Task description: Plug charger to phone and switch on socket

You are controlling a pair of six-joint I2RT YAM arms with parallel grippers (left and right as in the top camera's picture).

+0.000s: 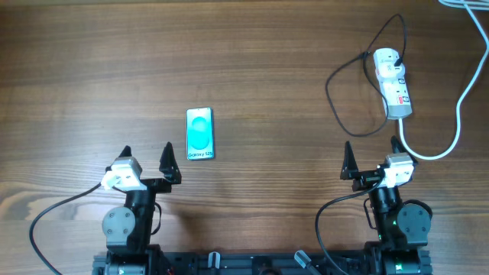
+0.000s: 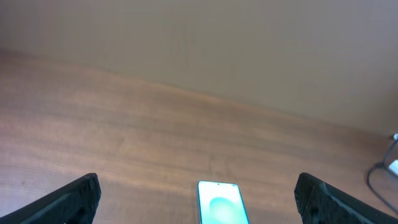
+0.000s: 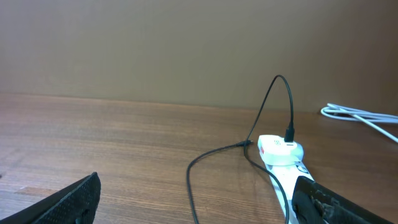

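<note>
Overhead, my left claw [image 1: 147, 151] and right claw [image 1: 371, 147] stand apart, empty. Phone [image 1: 199, 134] lies beside the left claw, socket [image 1: 393, 93] near the worktop's [image 1: 267, 61] far right corner.

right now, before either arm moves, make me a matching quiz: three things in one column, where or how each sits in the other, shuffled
1 phone
2 socket
3 charger

A black, lying in a loop
B far right, ahead of the right pincer
C flat, screen up, just ahead of the left pincer

Pairs: 1-C, 2-B, 3-A
</note>
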